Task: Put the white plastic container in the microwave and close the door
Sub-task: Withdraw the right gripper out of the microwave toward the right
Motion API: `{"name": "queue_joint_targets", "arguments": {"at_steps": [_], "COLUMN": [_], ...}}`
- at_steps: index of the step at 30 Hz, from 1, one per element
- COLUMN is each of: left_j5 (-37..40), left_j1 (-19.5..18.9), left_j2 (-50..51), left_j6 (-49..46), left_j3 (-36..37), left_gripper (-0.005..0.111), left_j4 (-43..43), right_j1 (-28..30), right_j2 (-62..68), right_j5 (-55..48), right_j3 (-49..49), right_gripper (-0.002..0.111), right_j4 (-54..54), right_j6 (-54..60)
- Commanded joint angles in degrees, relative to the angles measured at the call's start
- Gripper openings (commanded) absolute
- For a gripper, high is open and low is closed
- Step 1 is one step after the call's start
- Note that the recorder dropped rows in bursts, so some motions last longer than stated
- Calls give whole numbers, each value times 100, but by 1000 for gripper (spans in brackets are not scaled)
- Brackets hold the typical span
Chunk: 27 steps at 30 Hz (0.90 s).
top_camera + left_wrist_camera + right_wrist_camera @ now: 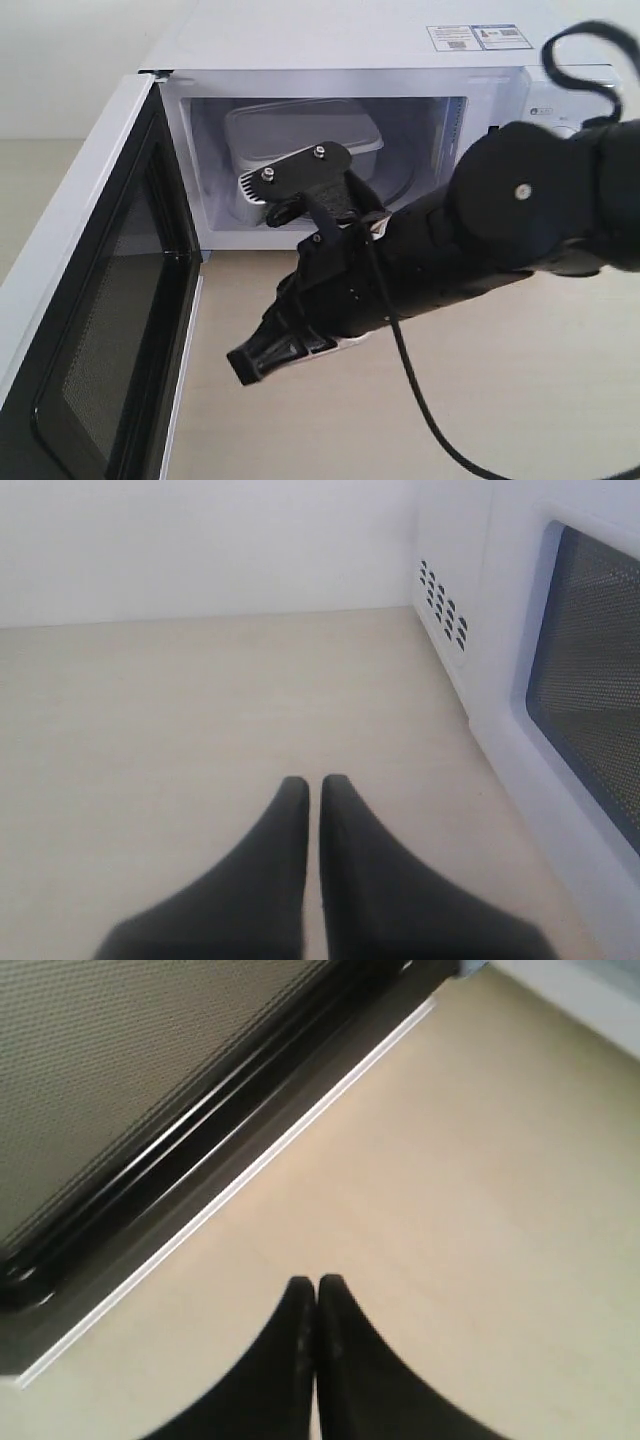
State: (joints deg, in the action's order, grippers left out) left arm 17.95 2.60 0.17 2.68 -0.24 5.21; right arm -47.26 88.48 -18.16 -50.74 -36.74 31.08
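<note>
Sitting inside the microwave (330, 40) was the white plastic container (300, 135), lid on, toward the left of the cavity; its front was partly hidden by the right arm's wrist. The door (90, 300) stood wide open, swung out to the left, dark window and black inner frame facing the cavity. The right gripper (243, 368) reached across the front of the opening, low over the table (520, 400), tip pointing toward the door's lower edge. In the right wrist view its fingers (300, 1320) were pressed together, holding nothing, close to the door's black frame but not touching it. The left gripper (313, 783) hung over bare table beside the door's outer face, fingers together with only a thin slit between them, empty. The microwave's side vents (443, 605) showed behind it. A black cable (420, 400) trailed from the right arm.
</note>
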Motion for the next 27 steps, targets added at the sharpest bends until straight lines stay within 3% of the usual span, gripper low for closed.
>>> {"name": "queue_joint_targets", "arguments": {"at_steps": [1,12,27], "left_j5": [9,9,9], "left_j1": [-15,-15,-15], "left_j2": [-17,-17,-17], "left_j6": [49,49,49], "left_j3": [24,24,24], "left_gripper": [4,4,4], "left_j4": [14,14,14], "right_j1": [-3,-3,-3], "right_j2": [-693,-2174,-3586], "right_j5": [-1395,-2025,-1863], "right_j3": [47,279,2082], "right_gripper": [0,0,0], "right_j4": [280,258,90], "right_j6": [74,-824,-1554]}}
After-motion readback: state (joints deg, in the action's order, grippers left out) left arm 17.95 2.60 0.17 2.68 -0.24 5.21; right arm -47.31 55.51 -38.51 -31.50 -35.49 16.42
